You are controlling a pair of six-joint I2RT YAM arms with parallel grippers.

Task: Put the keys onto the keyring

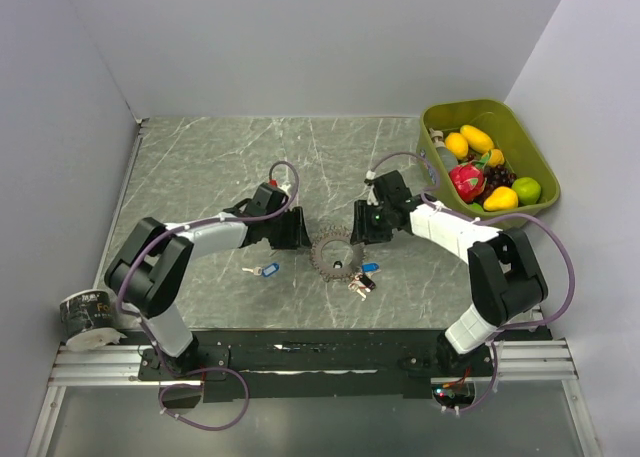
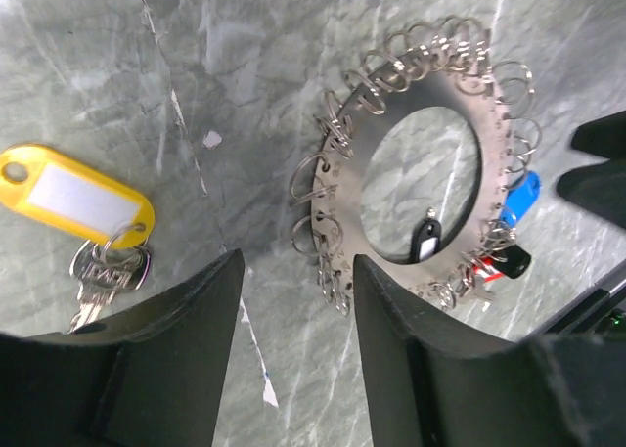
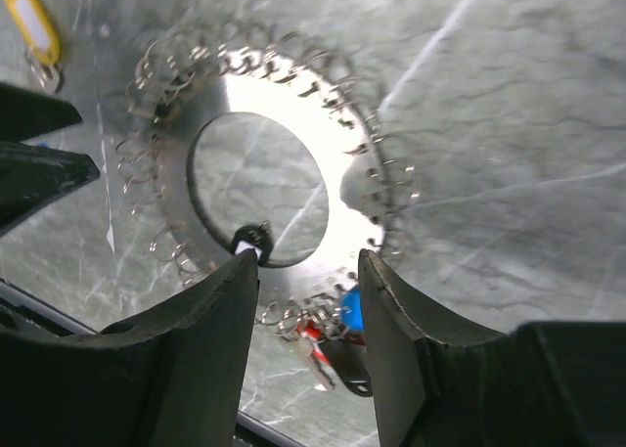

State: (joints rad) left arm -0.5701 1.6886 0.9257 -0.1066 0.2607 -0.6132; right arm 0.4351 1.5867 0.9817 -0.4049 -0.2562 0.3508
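Top external view: the keyring [image 1: 333,255] lies flat on the marbled grey tabletop [image 1: 200,167] between the left fingers [image 1: 297,235] and right fingers [image 1: 358,227], just beyond both pairs of tips. One loose blue-tagged key [image 1: 262,271] sits near the left fingers on their near side, well apart from the right pair, so the left arm is the likelier one to fetch it. Left wrist view: the left fingers [image 2: 227,295] are spread with nothing between them. A yellow-tagged key [image 2: 76,195] lies off to their left, its glossy oblong tag slanting and its silver blade pointing back toward the finger. The keyring [image 2: 460,124], ahead and to the right, is a flat dull-steel disc with a round hole, its rim crowded with small wire split rings. A blue tag [image 2: 518,198], black tag [image 2: 425,242] and red tag [image 2: 484,266] hang at its far-right side. Right wrist view: the right fingers [image 3: 240,295] are likewise parted and hold nothing, and the keyring [image 3: 342,173], glaring under the light, lies directly ahead of them.
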